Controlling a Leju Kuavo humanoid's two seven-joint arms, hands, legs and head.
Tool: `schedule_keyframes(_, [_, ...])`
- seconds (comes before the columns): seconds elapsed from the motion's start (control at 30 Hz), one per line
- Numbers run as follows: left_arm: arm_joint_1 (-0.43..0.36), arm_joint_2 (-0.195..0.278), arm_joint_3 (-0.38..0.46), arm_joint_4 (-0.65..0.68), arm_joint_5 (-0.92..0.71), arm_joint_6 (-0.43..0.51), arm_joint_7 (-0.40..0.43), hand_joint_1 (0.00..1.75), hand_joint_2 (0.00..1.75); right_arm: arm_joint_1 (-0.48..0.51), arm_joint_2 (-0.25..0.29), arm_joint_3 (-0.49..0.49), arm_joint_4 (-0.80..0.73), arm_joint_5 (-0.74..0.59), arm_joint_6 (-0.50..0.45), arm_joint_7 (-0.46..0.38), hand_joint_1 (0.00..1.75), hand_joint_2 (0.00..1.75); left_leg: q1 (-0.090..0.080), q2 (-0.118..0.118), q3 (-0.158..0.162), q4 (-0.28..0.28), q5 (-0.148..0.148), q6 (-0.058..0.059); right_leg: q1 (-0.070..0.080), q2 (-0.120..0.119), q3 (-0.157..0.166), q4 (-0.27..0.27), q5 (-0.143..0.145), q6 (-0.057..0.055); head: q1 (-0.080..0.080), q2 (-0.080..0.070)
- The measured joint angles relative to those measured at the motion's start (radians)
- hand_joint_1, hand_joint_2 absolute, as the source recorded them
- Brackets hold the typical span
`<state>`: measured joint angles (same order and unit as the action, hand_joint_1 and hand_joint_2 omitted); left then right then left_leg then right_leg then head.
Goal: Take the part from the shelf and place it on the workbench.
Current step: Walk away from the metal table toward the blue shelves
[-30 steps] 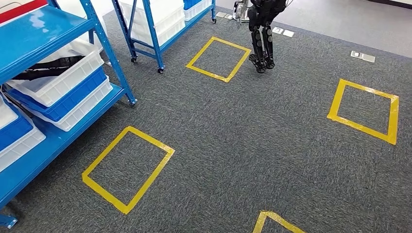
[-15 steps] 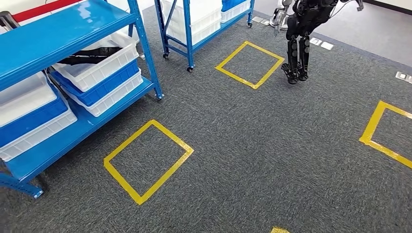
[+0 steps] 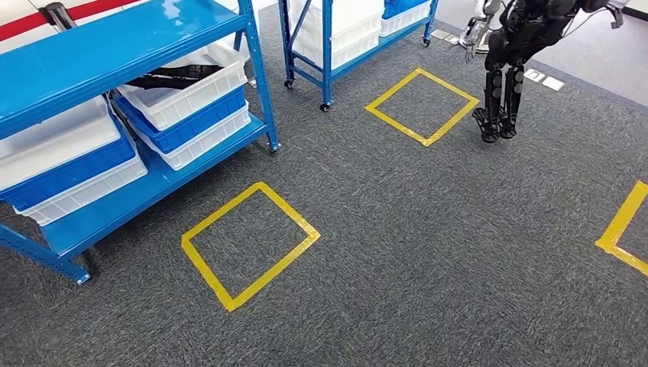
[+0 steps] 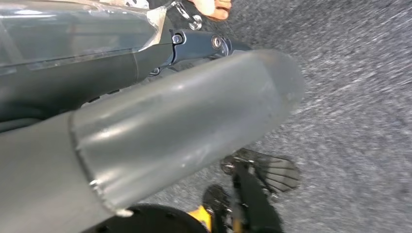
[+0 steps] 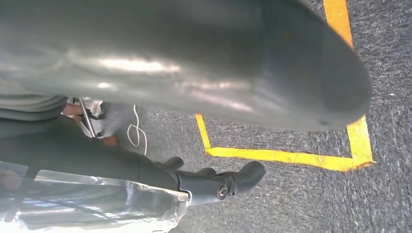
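a robot test lab or warehouse mock-up is showing: blue wheeled shelves (image 3: 115,46) holding white bins (image 3: 187,95), yellow tape squares (image 3: 250,245) marking grey carpet (image 3: 428,252).

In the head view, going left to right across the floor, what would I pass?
Near blue shelf rack with white and blue bins → closest yellow tape square → second blue rack on wheels → farther yellow tape square → another robot's black legs → partial yellow tape square at the right edge.
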<state>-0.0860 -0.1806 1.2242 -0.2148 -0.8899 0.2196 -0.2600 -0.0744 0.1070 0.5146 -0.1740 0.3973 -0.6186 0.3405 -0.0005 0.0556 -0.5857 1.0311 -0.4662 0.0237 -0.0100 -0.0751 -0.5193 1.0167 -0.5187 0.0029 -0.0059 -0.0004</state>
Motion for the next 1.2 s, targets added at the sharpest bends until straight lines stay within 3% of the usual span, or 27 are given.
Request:
schedule_keyframes(0.07, [-0.002, 0.002, 0.002, 0.0, 0.012, 0.008, 0.005, 0.0, 0.0, 0.002, 0.0, -0.009, 0.0, -0.001, -0.003, -0.003, 0.0, 0.0, -0.006, -0.015, -0.001, -0.007, -0.002, 0.008, 0.003, -0.016, 0.004, -0.004, -0.003, 0.009, 0.0, 0.0])
schedule_keyframes(0.13, [-0.002, 0.001, 0.008, 0.001, 0.029, 0.009, 0.018, 0.0, 0.0, 0.003, -0.003, -0.013, 0.0, 0.006, -0.003, -0.003, 0.0, 0.0, -0.001, -0.032, 0.008, -0.022, 0.007, 0.019, 0.003, 0.001, -0.002, 0.017, -0.017, 0.016, 0.0, 0.0])
schedule_keyframes(0.17, [-0.004, 0.001, 0.011, 0.001, 0.036, -0.002, 0.023, 0.0, 0.0, 0.003, -0.005, -0.014, 0.0, 0.011, -0.003, 0.0, 0.0, 0.0, 0.002, -0.039, 0.013, -0.029, 0.012, 0.026, 0.002, 0.021, -0.018, 0.054, -0.036, 0.015, 0.002, 0.0])
schedule_keyframes(0.23, [-0.005, 0.002, 0.017, 0.002, 0.043, -0.039, 0.03, 0.0, 0.0, 0.007, -0.008, -0.016, 0.001, 0.015, -0.002, 0.006, 0.0, 0.0, 0.005, -0.053, 0.016, -0.033, 0.016, 0.034, -0.002, 0.059, -0.08, 0.177, -0.089, 0.009, 0.006, 0.0])
schedule_keyframes(0.3, [-0.004, 0.002, 0.022, 0.002, 0.042, -0.068, 0.035, 0.0, 0.0, 0.011, -0.009, -0.019, 0.001, 0.011, -0.002, 0.011, 0.0, 0.0, 0.005, -0.07, 0.016, -0.032, 0.015, 0.034, -0.004, 0.067, -0.131, 0.264, -0.111, 0.015, 0.008, 0.0])
schedule_keyframes(0.33, [-0.004, 0.002, 0.024, 0.003, 0.042, -0.077, 0.037, 0.0, 0.0, 0.013, -0.01, -0.02, 0.001, 0.009, -0.002, 0.013, 0.0, 0.0, 0.005, -0.077, 0.017, -0.032, 0.014, 0.033, -0.006, 0.068, -0.133, 0.256, -0.097, 0.023, 0.008, 0.0])
schedule_keyframes(0.4, [-0.003, 0.001, 0.026, 0.004, 0.042, -0.09, 0.039, 0.0, 0.0, 0.016, -0.011, -0.023, 0.001, 0.007, -0.002, 0.017, 0.0, 0.0, 0.008, -0.088, 0.019, -0.027, 0.009, 0.026, -0.013, 0.069, -0.086, 0.136, -0.035, 0.045, 0.008, 0.0])
schedule_keyframes(0.43, [-0.002, 0.001, 0.028, 0.004, 0.044, -0.096, 0.039, 0.0, 0.0, 0.017, -0.011, -0.024, 0.002, 0.007, -0.002, 0.018, 0.0, 0.0, 0.007, -0.092, 0.019, -0.022, 0.005, 0.02, -0.014, 0.071, -0.061, 0.075, -0.008, 0.05, 0.009, 0.0])
schedule_keyframes(0.5, [-0.002, 0.003, 0.03, 0.004, 0.052, -0.104, 0.038, 0.0, 0.0, 0.017, -0.01, -0.026, 0.002, 0.007, -0.002, 0.018, 0.0, 0.0, 0.003, -0.095, 0.017, -0.013, -0.004, 0.011, -0.017, 0.074, -0.033, 0.009, 0.019, 0.042, 0.008, 0.0])
schedule_keyframes(0.57, [0.0, 0.004, 0.033, 0.004, 0.06, -0.11, 0.037, 0.0, 0.0, 0.017, -0.008, -0.028, 0.002, 0.006, -0.002, 0.019, 0.0, 0.0, 0.001, -0.095, 0.017, -0.011, -0.007, 0.024, -0.016, 0.075, -0.029, 0.006, 0.023, 0.029, 0.006, 0.0])
schedule_keyframes(0.63, [0.003, 0.004, 0.037, 0.004, 0.065, -0.113, 0.035, 0.0, 0.0, 0.019, -0.006, -0.031, 0.002, 0.005, -0.002, 0.02, 0.0, 0.0, 0.002, -0.094, 0.017, -0.012, -0.004, 0.043, -0.014, 0.076, -0.027, 0.005, 0.024, 0.027, 0.004, 0.0])
schedule_keyframes(0.83, [0.005, 0.003, 0.052, 0.004, 0.07, -0.115, 0.03, 0.0, 0.0, 0.018, -0.006, -0.037, 0.002, 0.004, -0.002, 0.022, 0.0, 0.0, 0.005, -0.093, 0.022, -0.018, -0.003, 0.046, -0.006, 0.076, -0.026, 0.006, 0.022, 0.019, 0.005, 0.0])
schedule_keyframes(0.93, [0.005, 0.003, 0.055, 0.004, 0.071, -0.116, 0.029, 0.0, 0.0, 0.018, -0.006, -0.037, 0.002, 0.004, -0.001, 0.022, 0.0, 0.0, 0.006, -0.093, 0.023, -0.019, -0.003, 0.035, -0.003, 0.076, -0.026, 0.006, 0.021, 0.014, 0.005, 0.0])
schedule_keyframes(1.07, [0.005, 0.002, 0.056, 0.004, 0.07, -0.117, 0.028, 0.0, 0.0, 0.019, -0.006, -0.04, 0.002, 0.001, 0.001, 0.026, 0.0, 0.0, 0.01, -0.093, 0.023, -0.021, -0.004, 0.003, 0.0, 0.076, -0.027, 0.007, 0.02, 0.014, 0.005, 0.0])
schedule_keyframes(1.2, [0.007, 0.002, 0.056, 0.004, 0.073, -0.117, 0.025, 0.0, 0.0, 0.019, -0.006, -0.043, 0.002, -0.002, 0.006, 0.032, 0.0, 0.0, 0.008, -0.093, 0.023, -0.021, -0.005, -0.002, -0.001, 0.076, -0.027, 0.007, 0.02, 0.014, 0.005, 0.0])
